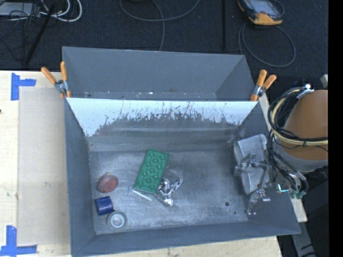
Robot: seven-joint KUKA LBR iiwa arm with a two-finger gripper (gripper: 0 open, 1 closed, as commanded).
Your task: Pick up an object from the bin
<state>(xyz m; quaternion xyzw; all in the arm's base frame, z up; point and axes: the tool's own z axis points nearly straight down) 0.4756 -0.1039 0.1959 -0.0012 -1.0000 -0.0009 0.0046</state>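
Note:
My gripper [247, 189] hangs at the right side of the bin, close to the right wall, open with nothing between its fingers. The bin floor right under it is bare. The nearest loose thing is a crumpled silver foil piece [168, 189] near the middle, well to the gripper's left. A green studded building plate [151, 171] lies tilted just left of the foil, touching it.
In the front left corner lie a reddish-brown round lump [107, 183], a small blue cylinder [103, 204] and a silvery ring-shaped roll [116, 220]. The arm with its cables comes in over the right rim.

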